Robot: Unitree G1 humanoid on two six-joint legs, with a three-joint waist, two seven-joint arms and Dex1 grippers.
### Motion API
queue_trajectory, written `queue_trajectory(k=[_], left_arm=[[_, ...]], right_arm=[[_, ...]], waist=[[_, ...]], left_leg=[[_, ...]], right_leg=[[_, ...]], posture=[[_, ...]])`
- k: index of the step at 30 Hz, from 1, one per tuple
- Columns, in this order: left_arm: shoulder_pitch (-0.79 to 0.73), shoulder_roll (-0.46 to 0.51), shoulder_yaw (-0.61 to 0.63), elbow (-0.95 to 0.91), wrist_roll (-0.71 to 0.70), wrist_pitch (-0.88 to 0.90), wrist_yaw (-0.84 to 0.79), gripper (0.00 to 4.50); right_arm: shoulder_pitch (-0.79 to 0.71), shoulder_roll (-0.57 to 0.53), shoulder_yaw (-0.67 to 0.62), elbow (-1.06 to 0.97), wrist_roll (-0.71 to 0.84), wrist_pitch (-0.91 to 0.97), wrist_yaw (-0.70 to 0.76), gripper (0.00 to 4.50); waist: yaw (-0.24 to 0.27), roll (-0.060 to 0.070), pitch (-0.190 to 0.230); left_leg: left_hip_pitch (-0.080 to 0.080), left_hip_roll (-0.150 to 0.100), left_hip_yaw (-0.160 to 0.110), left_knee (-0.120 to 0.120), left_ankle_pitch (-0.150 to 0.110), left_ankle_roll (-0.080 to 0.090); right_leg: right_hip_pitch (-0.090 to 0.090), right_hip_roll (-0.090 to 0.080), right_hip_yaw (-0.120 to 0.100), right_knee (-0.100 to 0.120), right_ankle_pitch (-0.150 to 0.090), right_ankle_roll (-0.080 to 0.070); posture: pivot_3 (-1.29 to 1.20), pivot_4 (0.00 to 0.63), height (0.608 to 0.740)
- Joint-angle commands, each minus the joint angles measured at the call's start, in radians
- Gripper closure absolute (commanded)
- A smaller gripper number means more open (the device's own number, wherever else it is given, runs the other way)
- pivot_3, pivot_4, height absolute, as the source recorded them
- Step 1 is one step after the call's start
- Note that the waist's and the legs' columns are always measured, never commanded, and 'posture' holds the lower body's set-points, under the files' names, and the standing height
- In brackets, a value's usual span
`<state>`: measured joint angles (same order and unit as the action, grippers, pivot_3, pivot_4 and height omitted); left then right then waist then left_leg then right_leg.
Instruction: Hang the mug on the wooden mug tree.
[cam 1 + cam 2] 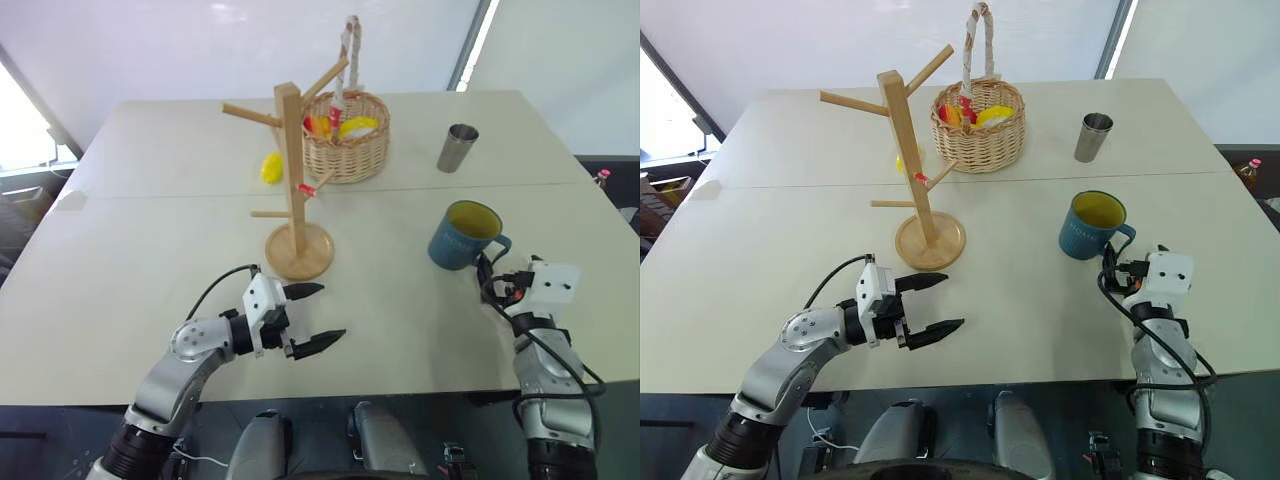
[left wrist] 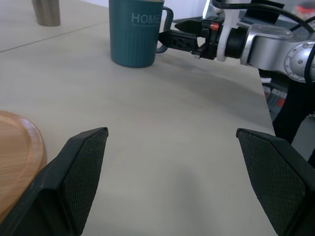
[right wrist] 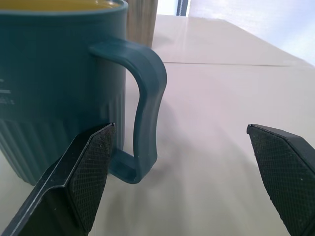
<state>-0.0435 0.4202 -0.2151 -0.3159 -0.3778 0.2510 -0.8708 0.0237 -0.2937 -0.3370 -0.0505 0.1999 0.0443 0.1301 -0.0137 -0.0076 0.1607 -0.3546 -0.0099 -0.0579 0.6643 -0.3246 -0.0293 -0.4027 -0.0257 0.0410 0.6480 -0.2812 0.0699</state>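
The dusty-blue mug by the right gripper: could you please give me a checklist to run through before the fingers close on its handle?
1. Right gripper open wide: ok.
2. Dusty-blue ceramic mug with yellow inside upright on the white table: ok.
3. Loop handle faces the right gripper, lying between its two black fingers: ok.
4. Fingers already touching the handle: cannot tell; one finger sits very near it.
5. Light wooden mug tree with angled pegs upright, pegs free of cups: ok.
6. Left gripper open, beside the tree's round base, apart from the mug: ok.
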Motion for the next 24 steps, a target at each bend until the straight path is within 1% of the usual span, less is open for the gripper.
queue_trajectory(k=[1,2,4,5,9,14,17,20,24], left_arm=[[-0.004,0.001,0.0,-0.027,0.005,-0.019,0.002,0.0],[-0.002,0.002,0.001,-0.028,0.005,-0.019,0.004,0.0],[0.0,0.002,0.003,-0.029,0.006,-0.02,0.006,0.0],[0.001,0.001,0.004,-0.031,0.006,-0.021,0.008,0.0],[0.003,0.0,0.007,-0.034,0.003,-0.023,0.011,0.0],[-0.003,-0.003,0.007,-0.032,0.004,-0.028,0.013,0.0],[-0.005,-0.004,0.008,-0.029,0.006,-0.031,0.014,0.0],[-0.003,-0.002,0.023,-0.021,0.013,-0.044,0.023,0.0],[-0.001,0.022,0.081,0.021,0.016,-0.076,0.032,0.0]], right_arm=[[-0.005,0.007,0.011,-0.006,0.006,0.01,0.01,0.59],[-0.003,0.01,0.016,-0.006,0.007,0.013,0.014,0.88],[-0.003,0.012,0.021,-0.005,0.009,0.012,0.021,1.92],[-0.004,0.013,0.022,-0.004,0.011,0.01,0.025,2.33],[-0.013,0.011,0.019,0.002,0.017,0.0,0.038,4.48],[-0.013,-0.003,0.027,0.0,0.008,-0.014,0.072,4.48],[-0.005,-0.027,0.054,-0.018,-0.031,-0.028,0.093,4.48],[0.015,-0.108,0.132,-0.073,-0.147,-0.095,0.147,4.48],[0.023,-0.224,0.233,-0.179,-0.26,-0.186,0.238,4.48]], waist=[[0.0,0.0,0.0],[0.0,0.0,0.0],[0.0,0.0,0.0],[0.0,0.0,0.0],[0.0,0.0,0.0],[0.0,0.0,0.0],[0.0,0.0,0.0],[0.0,0.0,0.0],[-0.005,0.0,0.0]], left_leg=[[0.0,0.0,0.0,0.0,0.0,0.0],[0.0,0.0,0.0,0.0,0.0,0.0],[0.0,0.0,0.0,0.0,0.0,0.0],[0.0,0.0,0.0,0.0,0.0,0.0],[0.0,0.0,0.0,0.0,0.0,0.0],[0.0,0.0,0.0,0.0,0.0,0.0],[0.0,0.0,0.0,0.0,0.0,0.0],[0.0,0.0,0.0,0.0,0.0,0.0],[0.0,0.0,0.0,0.0,0.0,0.0]], right_leg=[[0.0,0.0,0.0,0.0,0.0,0.0],[0.0,0.0,0.0,0.0,0.0,0.0],[0.0,0.0,0.0,0.0,0.0,0.0],[0.0,0.0,0.0,0.0,0.0,0.0],[0.0,0.0,0.0,0.0,0.0,0.0],[0.0,0.0,0.0,0.0,0.0,0.0],[0.0,0.0,0.0,0.0,0.0,0.0],[0.0,0.0,0.0,0.0,0.0,0.0],[0.0,0.001,0.0,0.0,0.0,0.0]], posture=[[0.0,0.15,0.74],[0.0,0.15,0.74],[0.0,0.15,0.74],[0.0,0.15,0.74],[0.0,0.15,0.74],[0.0,0.15,0.74],[0.0,0.15,0.74],[0.0,0.15,0.74],[0.0,0.15,0.74]])
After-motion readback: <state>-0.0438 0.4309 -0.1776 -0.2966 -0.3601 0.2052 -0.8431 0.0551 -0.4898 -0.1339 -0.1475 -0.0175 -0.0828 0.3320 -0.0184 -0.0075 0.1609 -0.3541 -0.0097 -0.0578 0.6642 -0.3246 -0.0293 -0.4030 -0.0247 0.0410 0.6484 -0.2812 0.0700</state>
